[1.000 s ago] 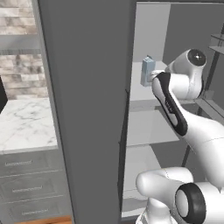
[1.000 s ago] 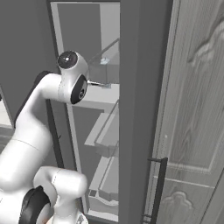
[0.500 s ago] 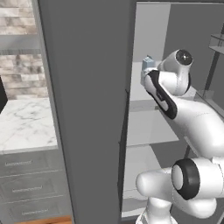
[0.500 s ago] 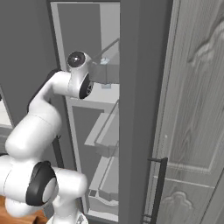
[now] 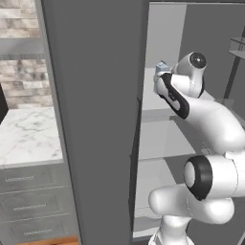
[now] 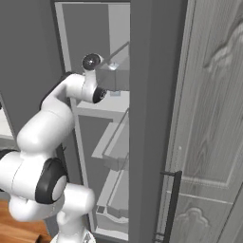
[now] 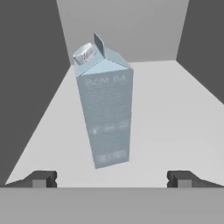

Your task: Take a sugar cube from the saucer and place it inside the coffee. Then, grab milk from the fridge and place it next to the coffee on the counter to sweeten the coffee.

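The milk (image 7: 106, 109) stands upright on a pale fridge shelf (image 7: 175, 113), a slim blue-grey carton with a gabled top and a round cap. My gripper (image 7: 111, 179) is open, its two dark fingertips (image 7: 41, 179) wide apart and just short of the carton's base. From the left base view a corner of the milk (image 5: 160, 67) peeks out behind the arm's wrist. The fridge (image 5: 95, 119) is open, its dark door edge in front of me. A strip of the counter (image 5: 26, 136) shows at the left.
Grey panelled drawers (image 5: 28, 201) sit under the counter. Door bins (image 6: 116, 147) hang on the inside of the open fridge door. A grey panelled cabinet (image 6: 213, 118) with a dark handle (image 6: 173, 199) stands at the right. Dark fridge walls close in on both sides of the shelf.
The arm has reached further into the fridge toward the milk; the wrist now covers most of the carton in the left base view. The carton has not moved.
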Robot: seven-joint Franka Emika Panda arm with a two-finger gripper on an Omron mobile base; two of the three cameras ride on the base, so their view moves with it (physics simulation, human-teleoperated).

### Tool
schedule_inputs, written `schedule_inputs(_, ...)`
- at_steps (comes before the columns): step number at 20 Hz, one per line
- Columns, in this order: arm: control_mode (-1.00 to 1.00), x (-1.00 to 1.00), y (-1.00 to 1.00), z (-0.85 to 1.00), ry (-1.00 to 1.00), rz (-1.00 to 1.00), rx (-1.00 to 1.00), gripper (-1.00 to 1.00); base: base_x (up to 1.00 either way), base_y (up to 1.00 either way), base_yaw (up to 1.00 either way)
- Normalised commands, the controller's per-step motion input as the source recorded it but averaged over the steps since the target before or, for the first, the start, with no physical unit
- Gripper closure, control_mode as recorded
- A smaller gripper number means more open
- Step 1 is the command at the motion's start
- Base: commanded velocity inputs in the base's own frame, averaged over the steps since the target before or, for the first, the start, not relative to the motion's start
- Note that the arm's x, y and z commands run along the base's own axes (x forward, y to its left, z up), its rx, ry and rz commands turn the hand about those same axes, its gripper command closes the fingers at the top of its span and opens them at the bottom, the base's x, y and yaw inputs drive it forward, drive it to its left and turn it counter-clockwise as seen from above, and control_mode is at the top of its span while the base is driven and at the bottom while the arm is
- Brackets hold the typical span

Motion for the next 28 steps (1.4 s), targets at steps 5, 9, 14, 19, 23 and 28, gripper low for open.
schedule_inputs(5,-1.00,0.36,-0.01,0.00,0.00,0.00,0.00,-1.00,0.00,0.00,0.00)
schedule_inputs(9,-1.00,0.34,0.00,0.00,0.00,0.00,0.00,-1.00,0.00,0.00,0.00)
schedule_inputs(14,-1.00,0.25,0.00,0.00,0.00,0.02,0.00,-1.00,0.00,0.00,0.00)
schedule_inputs(19,-1.00,0.21,0.00,0.00,0.00,0.02,0.00,-1.00,0.00,0.00,0.00)
schedule_inputs(23,-1.00,0.17,0.00,-0.02,0.00,0.01,0.00,-1.00,0.00,0.00,0.00)
schedule_inputs(28,-1.00,0.22,0.00,-0.09,0.00,0.00,0.01,-1.00,0.00,0.00,0.00)
